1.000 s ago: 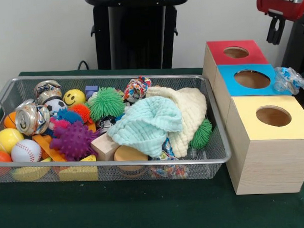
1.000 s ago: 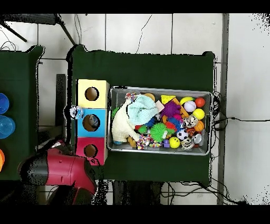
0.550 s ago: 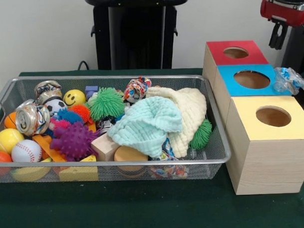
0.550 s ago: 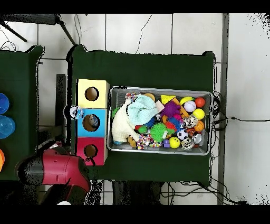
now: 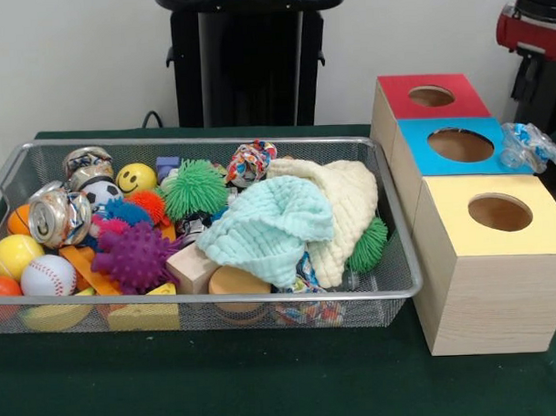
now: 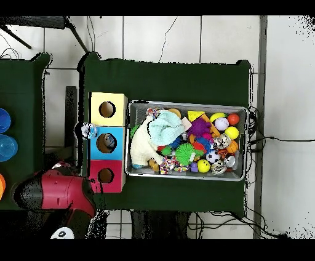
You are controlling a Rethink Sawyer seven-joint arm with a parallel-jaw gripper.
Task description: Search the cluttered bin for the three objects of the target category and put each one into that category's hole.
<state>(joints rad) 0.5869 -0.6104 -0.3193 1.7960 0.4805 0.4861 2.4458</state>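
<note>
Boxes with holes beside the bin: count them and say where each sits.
3, in a row touching the bin's end: the yellow box nearest the camera, the blue box in the middle, the red box farthest. None looks hidden.

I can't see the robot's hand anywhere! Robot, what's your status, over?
Arm pulled back beside the red box, gripper closed. Bin untouched, toys still inside. Mint cloth and cream cloth cover the half nearest the boxes.

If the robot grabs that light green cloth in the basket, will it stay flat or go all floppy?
Probably floppy. The light green cloth lies crumpled in soft folds over the toys, so it would likely droop from a pinch. It looks thin, so probably light. It also overlaps the cream cloth, so that might get tugged along.
</note>
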